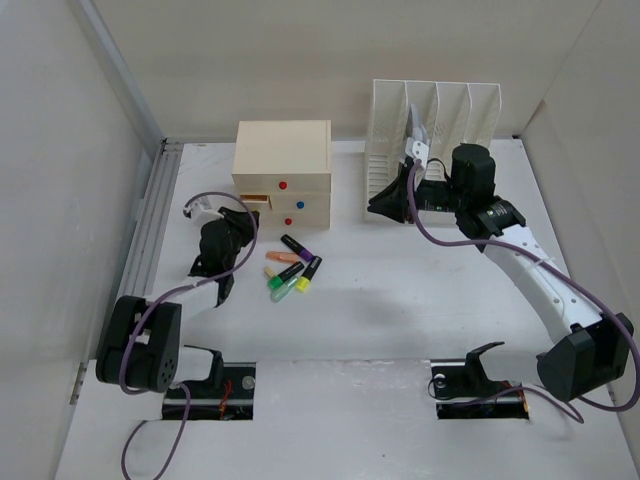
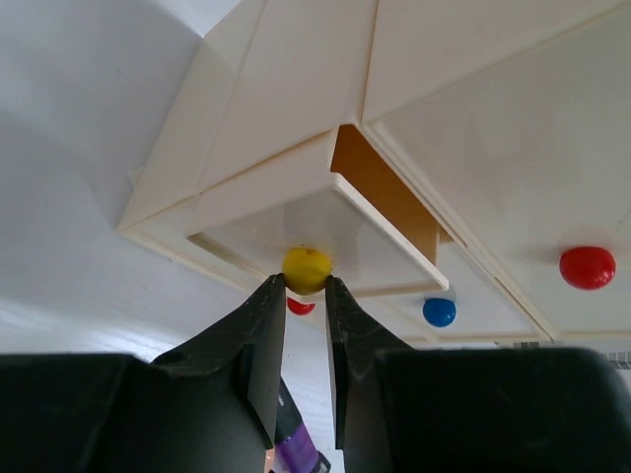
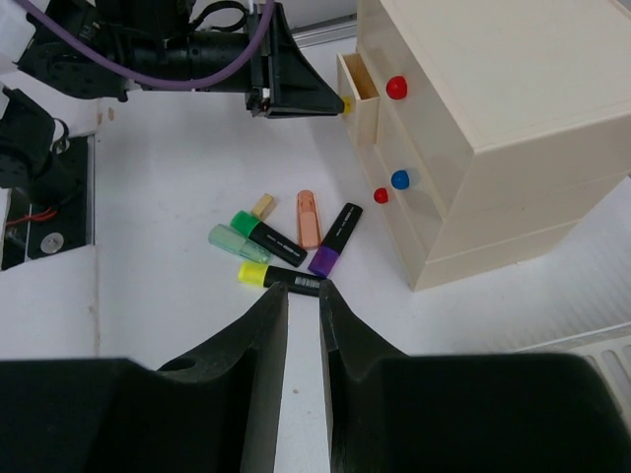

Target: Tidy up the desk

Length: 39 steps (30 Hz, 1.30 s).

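The white desk point(image 1: 400, 330) holds a beige drawer box point(image 1: 283, 150) at the back. Its middle left drawer point(image 2: 325, 222) is pulled partly out. My left gripper point(image 2: 306, 286) is shut on that drawer's yellow knob point(image 2: 307, 269); it also shows in the top view point(image 1: 248, 207) and in the right wrist view point(image 3: 335, 101). Several highlighters point(image 1: 293, 268) lie loose in front of the box: green point(image 3: 268, 236), purple point(image 3: 335, 239), yellow point(image 3: 281, 279) and an orange one point(image 3: 308, 218). My right gripper point(image 3: 303, 289) hangs above the desk, empty, jaws nearly closed with a thin gap.
A white slotted file rack point(image 1: 435, 120) stands at the back right, just behind my right wrist. The box's other drawers carry two red knobs point(image 2: 587, 267) and a blue knob point(image 2: 439, 311). A grey rail point(image 1: 150, 220) runs along the left edge. White walls surround the desk.
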Tool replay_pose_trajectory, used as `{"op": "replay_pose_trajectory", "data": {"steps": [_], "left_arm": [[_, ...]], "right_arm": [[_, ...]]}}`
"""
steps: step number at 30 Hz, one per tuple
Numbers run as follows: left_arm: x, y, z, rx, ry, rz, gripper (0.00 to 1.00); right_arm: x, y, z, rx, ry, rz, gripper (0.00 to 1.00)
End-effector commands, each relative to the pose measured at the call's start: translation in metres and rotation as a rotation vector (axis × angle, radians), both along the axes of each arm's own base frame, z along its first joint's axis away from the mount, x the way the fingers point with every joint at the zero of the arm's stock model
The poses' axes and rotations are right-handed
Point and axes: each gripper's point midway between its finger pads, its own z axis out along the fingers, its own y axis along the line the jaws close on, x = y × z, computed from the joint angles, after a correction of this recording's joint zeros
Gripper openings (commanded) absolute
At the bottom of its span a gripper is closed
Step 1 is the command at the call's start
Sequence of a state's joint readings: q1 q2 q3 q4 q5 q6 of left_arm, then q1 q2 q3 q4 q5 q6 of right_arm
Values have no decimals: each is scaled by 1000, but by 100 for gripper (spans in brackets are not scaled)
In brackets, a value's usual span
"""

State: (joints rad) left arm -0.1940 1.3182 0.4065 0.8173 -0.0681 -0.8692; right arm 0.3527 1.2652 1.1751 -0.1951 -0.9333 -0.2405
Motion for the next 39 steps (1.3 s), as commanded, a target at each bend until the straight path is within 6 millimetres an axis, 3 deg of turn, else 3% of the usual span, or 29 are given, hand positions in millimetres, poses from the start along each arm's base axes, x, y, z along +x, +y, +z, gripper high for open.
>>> {"op": "replay_pose_trajectory", "data": {"steps": [1,17,20,21,24,25,26,28,29,31,34,35,36,38,39], "left_arm": [[-10,3,8,-10,-42,10,0],[-60,0,-6,-40,-42,-21,0],[-60,2,-4,-24,-37,-14,16],[-60,0,1,-20,-48,-27,36],[-65,-8,19,-32,-89,-59,58],[-69,-7,17,-20,-75,-61,66],[-74,-13,37,-33,-128,-84,69],[-82,-13,43,-20,-123,-87,73],[-88,-12,68,-23,-190,-90,77],[-95,-9,85,-3,-217,-93,77],[-112,-2,128,55,-275,-98,78],[-118,0,129,77,-247,-102,78],[-130,2,165,66,-328,-105,76],[-146,6,193,72,-377,-112,64],[-163,12,220,93,-429,-108,57]], "right_arm": [[1,1,9,20,-58,25,25],[-2,2,9,25,-57,43,25],[-2,2,9,25,-57,43,25],[-2,2,9,25,-57,43,25],[-2,2,9,25,-57,43,31],[-2,2,9,22,-68,45,34],[-3,1,5,11,-57,47,41],[-5,-1,5,-22,-115,72,49],[-7,5,-1,-44,-120,95,51],[-5,10,-12,-106,-142,105,53],[-4,33,-35,-236,-194,109,53],[2,37,-44,-292,-214,68,51],[-10,54,-51,-321,-230,101,49],[-10,71,-68,-378,-233,96,40],[-15,83,-74,-409,-243,100,38]]}}
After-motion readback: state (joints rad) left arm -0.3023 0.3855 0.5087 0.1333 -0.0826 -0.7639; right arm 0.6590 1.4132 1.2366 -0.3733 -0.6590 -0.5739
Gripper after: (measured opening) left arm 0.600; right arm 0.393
